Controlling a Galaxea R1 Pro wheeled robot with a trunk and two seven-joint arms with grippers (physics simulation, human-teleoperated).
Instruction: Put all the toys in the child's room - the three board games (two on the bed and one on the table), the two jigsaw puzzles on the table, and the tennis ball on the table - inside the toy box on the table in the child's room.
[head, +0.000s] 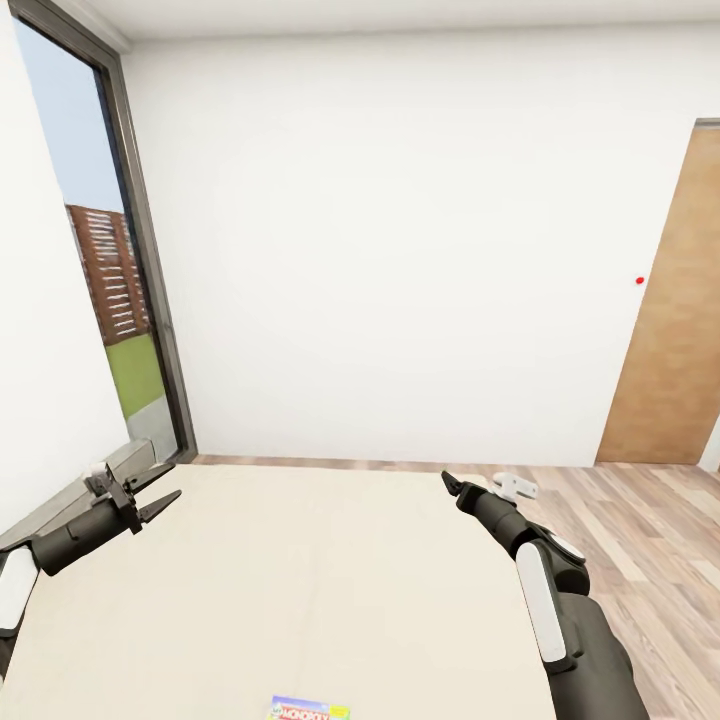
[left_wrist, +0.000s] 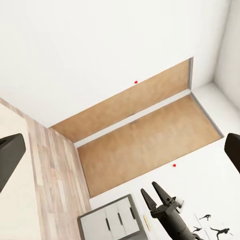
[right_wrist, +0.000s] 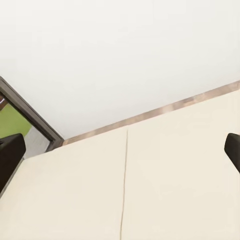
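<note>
Head view: I see the left gripper (head: 158, 492) over the bed's (head: 300, 590) left edge, fingers spread apart, holding nothing and touching nothing. The right gripper (head: 452, 483) hangs over the bed's far right corner; its fingers point away from the camera, so I cannot tell their spread from here. One board game (head: 309, 709), with a bright cover in blue, white and red lettering, lies flat on the bed at its near edge, well apart from both grippers. The bed carries a plain cream cover. Beyond it stand a white wall, a dark-framed window (head: 110, 290) at left, a wooden door (head: 672, 320) at right, and wood-plank floor (head: 640, 530).

Left wrist view: both fingers (left_wrist: 10, 157) sit at the frame edges, wide apart, with nothing between them. Ahead I see the right gripper (left_wrist: 157, 195) with its fingers parted and empty, two wooden doors, a grey cabinet (left_wrist: 107, 220) and black silhouette pictures (left_wrist: 215, 231).

Right wrist view: fingers (right_wrist: 10, 157) wide apart, empty, over the bed (right_wrist: 150, 190), whose cover shows a seam.
</note>
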